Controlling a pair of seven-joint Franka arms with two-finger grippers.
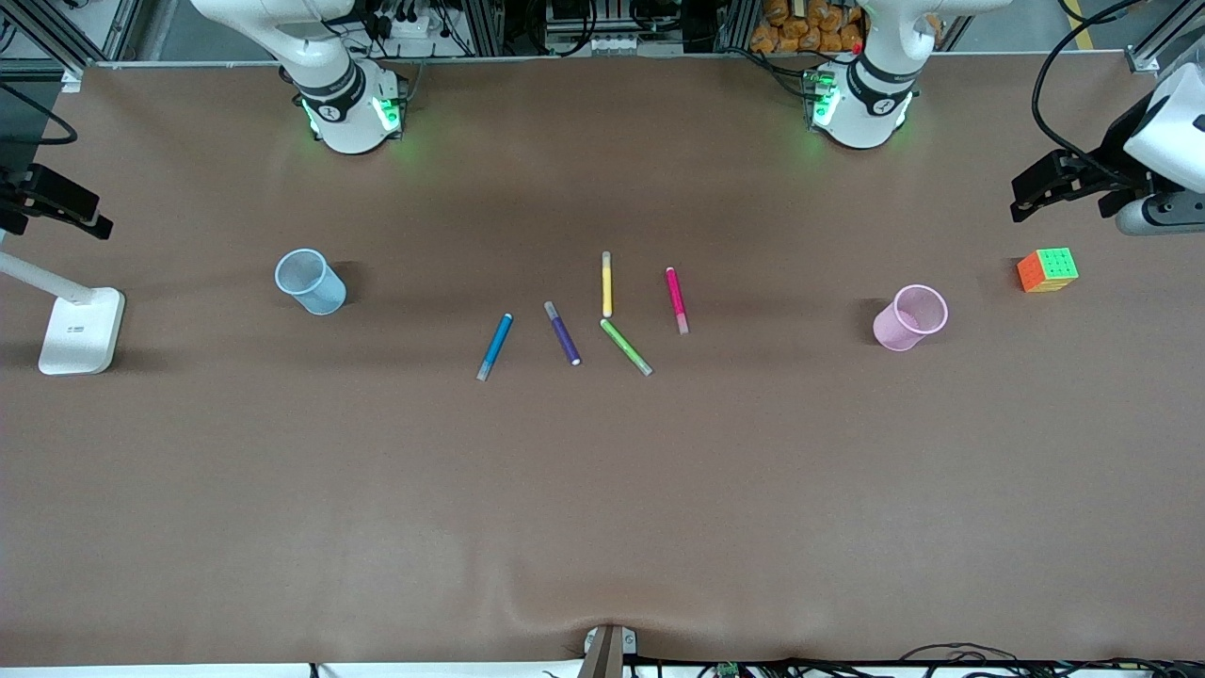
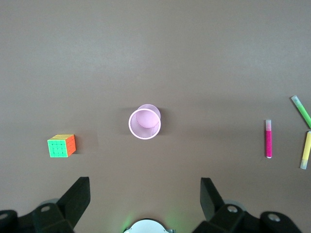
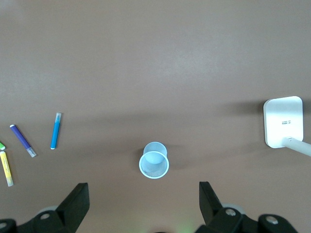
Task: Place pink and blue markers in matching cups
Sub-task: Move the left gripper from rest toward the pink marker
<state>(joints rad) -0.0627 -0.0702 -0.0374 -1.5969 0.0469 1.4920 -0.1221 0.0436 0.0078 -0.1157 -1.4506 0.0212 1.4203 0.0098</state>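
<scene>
The pink marker [image 1: 677, 299] and the blue marker [image 1: 495, 347] lie flat mid-table among other pens. The pale blue cup [image 1: 310, 281] stands upright toward the right arm's end, and the pale pink cup [image 1: 910, 317] stands upright toward the left arm's end. Both hands are in the front view. My left gripper [image 2: 145, 191] is open and empty high over the pink cup [image 2: 144, 124], with the pink marker [image 2: 267, 141] off to one side. My right gripper [image 3: 144, 196] is open and empty high over the blue cup [image 3: 154, 164], with the blue marker [image 3: 56, 131] apart from it.
A purple pen [image 1: 562, 332], a yellow pen [image 1: 607, 283] and a green pen [image 1: 626, 347] lie between the two markers. A colour cube [image 1: 1048, 269] sits beside the pink cup. A white lamp base [image 1: 82, 330] stands at the right arm's end.
</scene>
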